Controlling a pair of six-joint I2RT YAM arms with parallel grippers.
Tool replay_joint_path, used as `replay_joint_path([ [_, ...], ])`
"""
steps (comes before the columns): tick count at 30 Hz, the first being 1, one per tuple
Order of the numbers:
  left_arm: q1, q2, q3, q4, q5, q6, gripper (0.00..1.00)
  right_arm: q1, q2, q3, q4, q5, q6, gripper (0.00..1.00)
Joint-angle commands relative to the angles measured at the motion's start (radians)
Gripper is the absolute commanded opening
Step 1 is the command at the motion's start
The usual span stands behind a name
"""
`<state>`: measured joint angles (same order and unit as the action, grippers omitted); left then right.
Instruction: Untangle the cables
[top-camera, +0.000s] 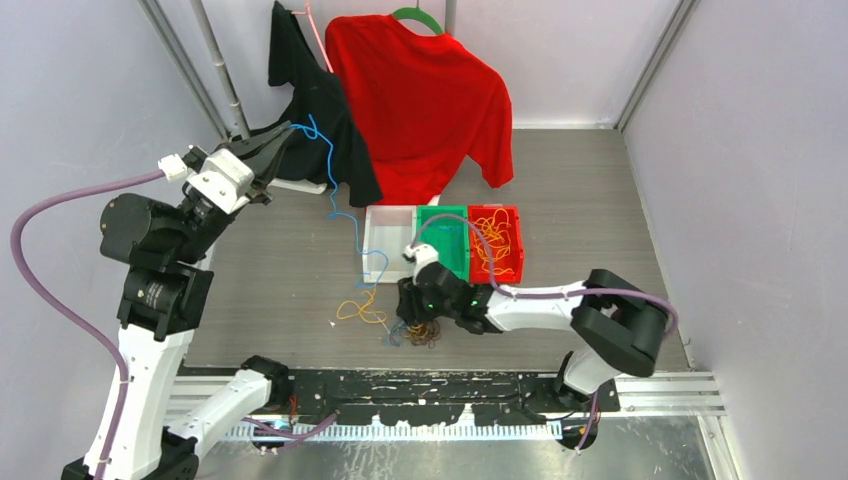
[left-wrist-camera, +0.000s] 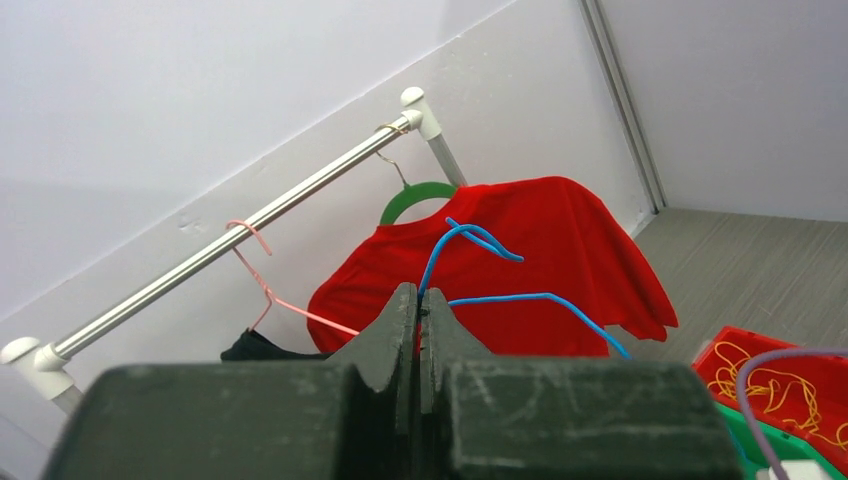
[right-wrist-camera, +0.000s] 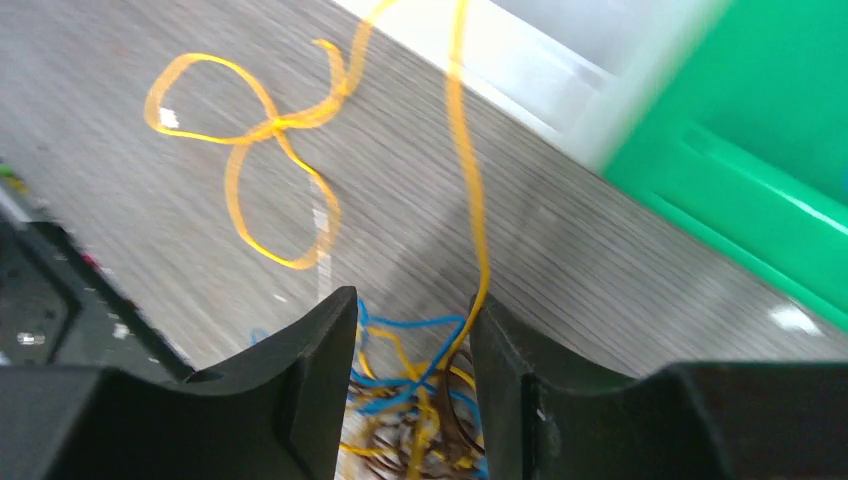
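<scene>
Right pincer — astride the knotted cables

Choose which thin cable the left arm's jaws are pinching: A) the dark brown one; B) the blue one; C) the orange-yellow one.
B: the left wrist view shows the thin blue cable running out from the shut jaws of the left gripper; the orange-yellow cable lies on the grey table.
</scene>
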<state>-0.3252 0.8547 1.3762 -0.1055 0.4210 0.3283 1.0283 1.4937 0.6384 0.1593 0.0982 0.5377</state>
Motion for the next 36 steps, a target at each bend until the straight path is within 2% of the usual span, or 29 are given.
replay_joint_path([
  [1,0.004,-0.008,-0.001,0.083,-0.029,-0.001,0.0,0.083,0.091,0.17,0.124,-0.037,-0.078,0.5],
  [4,0.005,-0.01,-0.005,0.085,-0.052,-0.003,0.0,0.112,0.133,0.226,0.145,-0.039,-0.086,0.5],
  [8,0.003,-0.016,-0.026,0.084,-0.064,-0.008,0.0,0.112,0.099,0.184,0.233,-0.052,-0.054,0.53],
  [13,0.004,-0.004,-0.056,0.084,-0.06,-0.068,0.0,0.088,-0.052,0.119,0.224,-0.158,-0.054,0.66],
  [16,0.004,0.022,-0.06,0.085,-0.053,-0.121,0.0,0.086,-0.184,0.029,0.199,-0.142,-0.069,0.71],
  [21,-0.006,0.097,-0.04,0.087,0.008,-0.193,0.0,0.08,-0.422,-0.128,0.118,0.043,-0.036,0.78],
  [29,-0.135,0.249,0.067,0.088,0.038,-0.17,0.0,0.047,-0.88,-0.265,-0.153,0.55,0.089,0.77],
  [33,-0.224,0.32,0.095,0.078,0.033,-0.133,0.0,0.041,-0.999,-0.255,-0.271,0.709,0.112,0.75],
  [36,-0.266,0.368,0.095,0.064,0.016,-0.112,0.0,0.041,-1.024,-0.222,-0.361,0.815,0.128,0.74],
])
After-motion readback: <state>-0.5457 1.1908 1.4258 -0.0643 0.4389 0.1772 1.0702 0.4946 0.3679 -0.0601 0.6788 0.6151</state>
